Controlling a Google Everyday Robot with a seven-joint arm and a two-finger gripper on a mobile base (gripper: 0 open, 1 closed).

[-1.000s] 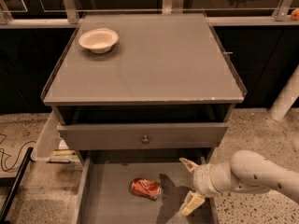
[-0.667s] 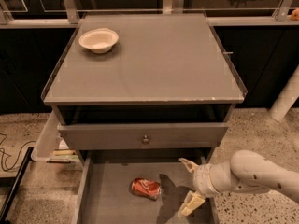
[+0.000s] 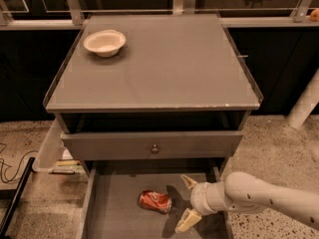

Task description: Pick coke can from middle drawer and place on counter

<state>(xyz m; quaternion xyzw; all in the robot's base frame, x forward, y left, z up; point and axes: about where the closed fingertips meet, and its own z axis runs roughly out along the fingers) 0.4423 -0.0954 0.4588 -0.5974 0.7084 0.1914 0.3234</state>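
Observation:
The red coke can [image 3: 155, 201] lies on its side on the grey floor of the open middle drawer [image 3: 119, 218]. My gripper [image 3: 188, 201] is inside the drawer just right of the can, apart from it, pointing left. Its two cream fingers [image 3: 188, 219] are spread open and empty. The white arm reaches in from the right. The counter [image 3: 159, 63] is the flat grey cabinet top above.
A cream bowl [image 3: 104, 42] sits at the counter's back left. A closed grey drawer front with a round knob [image 3: 155, 148] overhangs the open drawer. A white tray [image 3: 50, 148] and cables lie on the floor at left. A white post [image 3: 305, 103] stands at right.
The arm and gripper have moved down and closer to the can. The can has not moved.

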